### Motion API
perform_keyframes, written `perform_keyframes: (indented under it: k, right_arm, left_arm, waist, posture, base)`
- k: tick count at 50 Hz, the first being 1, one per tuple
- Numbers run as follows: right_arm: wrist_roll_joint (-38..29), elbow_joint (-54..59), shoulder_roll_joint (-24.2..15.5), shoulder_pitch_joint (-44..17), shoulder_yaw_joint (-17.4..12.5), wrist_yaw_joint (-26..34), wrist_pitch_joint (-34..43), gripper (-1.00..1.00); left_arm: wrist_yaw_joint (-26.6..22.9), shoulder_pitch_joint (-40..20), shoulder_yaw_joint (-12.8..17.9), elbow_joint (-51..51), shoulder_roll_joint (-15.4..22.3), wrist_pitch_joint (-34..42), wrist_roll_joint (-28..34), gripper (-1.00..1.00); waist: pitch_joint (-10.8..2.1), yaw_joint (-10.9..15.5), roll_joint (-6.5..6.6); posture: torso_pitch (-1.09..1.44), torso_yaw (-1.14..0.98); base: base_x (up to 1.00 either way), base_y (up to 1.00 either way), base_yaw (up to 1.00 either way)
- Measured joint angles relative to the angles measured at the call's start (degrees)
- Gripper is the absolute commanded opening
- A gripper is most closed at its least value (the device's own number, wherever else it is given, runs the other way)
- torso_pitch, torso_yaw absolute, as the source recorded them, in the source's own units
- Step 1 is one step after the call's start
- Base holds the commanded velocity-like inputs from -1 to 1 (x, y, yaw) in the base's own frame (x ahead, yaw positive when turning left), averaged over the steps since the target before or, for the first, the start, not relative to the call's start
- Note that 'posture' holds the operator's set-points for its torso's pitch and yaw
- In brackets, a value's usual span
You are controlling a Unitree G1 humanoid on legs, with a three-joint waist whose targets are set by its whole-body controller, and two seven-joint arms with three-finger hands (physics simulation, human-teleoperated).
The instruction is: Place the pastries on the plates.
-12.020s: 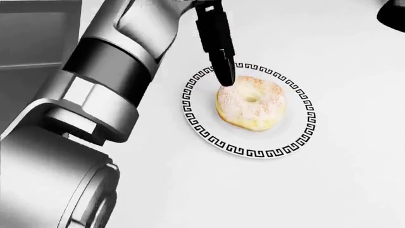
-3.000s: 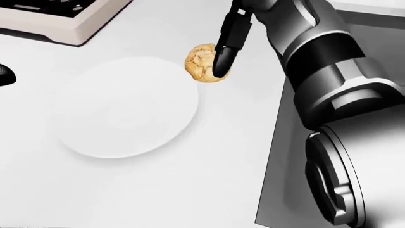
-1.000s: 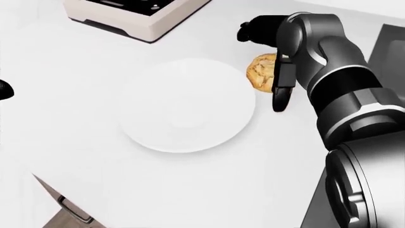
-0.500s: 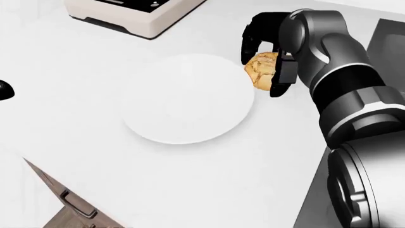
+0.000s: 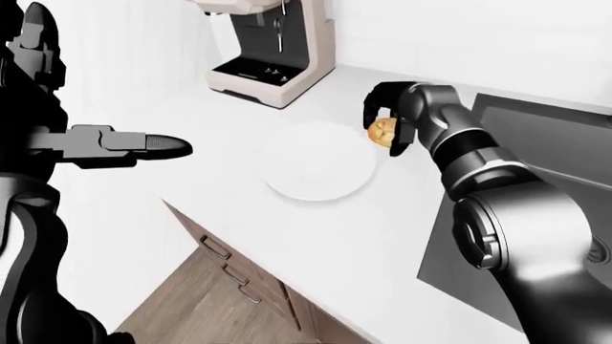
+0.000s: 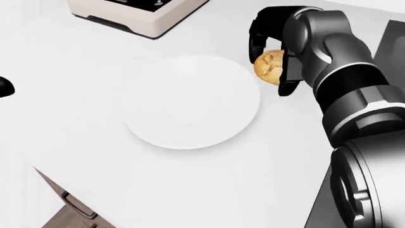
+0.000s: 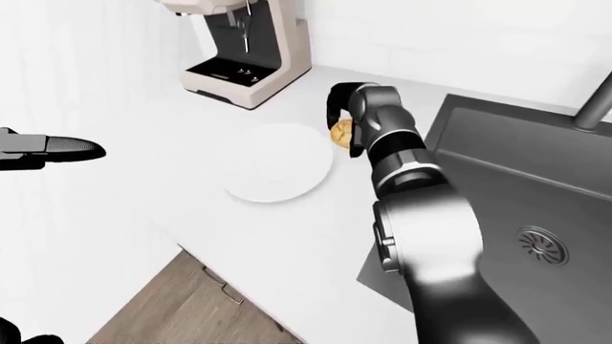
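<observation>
On the white bench (image 6: 190,190), head view looking down:

Pastry (image 6: 270,67): small, round, golden-brown, with a cracked, lumpy crust like a cookie or scone; paler tan on its crest, darker at the cracks. It sits just beside the plate's upper-right rim, outside it, near the top right of the head view. Whether it rests on the bench or is lifted clear cannot be told.

Plate (image 6: 190,102): plain white, round, no pattern, nearly the same tone as the bench; nothing on it.

Right hand (image 6: 273,56): black, at the end of a grey and black arm that enters from the lower right of the view. Its fingers (image 6: 258,37) curl over the top and left of the pastry, with another finger on the pastry's right side, clamped round it.

Left hand (image 5: 143,145): in the left-eye view it is held at the left edge, well apart from the plate, fingers stretched straight out toward the right and not round anything.

Coffee machine (image 5: 272,54): cream body with dark tray, at the upper left of the plate, apart from it.

Sink (image 7: 526,208): dark grey basin with a round drain, right of the arm in the right-eye view.

Cabinet drawers (image 5: 239,287): wood-toned with metal handles, below the bench edge.
</observation>
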Motion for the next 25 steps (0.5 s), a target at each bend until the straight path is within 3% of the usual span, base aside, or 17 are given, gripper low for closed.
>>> perform_keyframes:
  k: [14, 25]
  right_arm:
    - [-1.34, 0.54, -1.30, -2.00, -1.35, -6.03, 0.58, -0.37]
    - [-0.36, -0.57, -1.08, -5.01, -0.83, -5.42, -5.22, -0.40]
  left_arm:
    - [-0.20, 0.64, 1.08, -1.21, 0.11, 0.73, -0.62, 1.00]
    - [-0.01, 0.44, -0.23, -0.43, -0.38, 0.22, -0.23, 1.00]
  waist:
    - [0.26, 0.42, -0.02]
    - [0.18, 0.58, -0.20]
  posture:
    - [0.00, 0.30]
    - [0.00, 0.30]
  base:
    - [0.00, 0.00, 0.00]
    - [0.00, 0.00, 0.00]
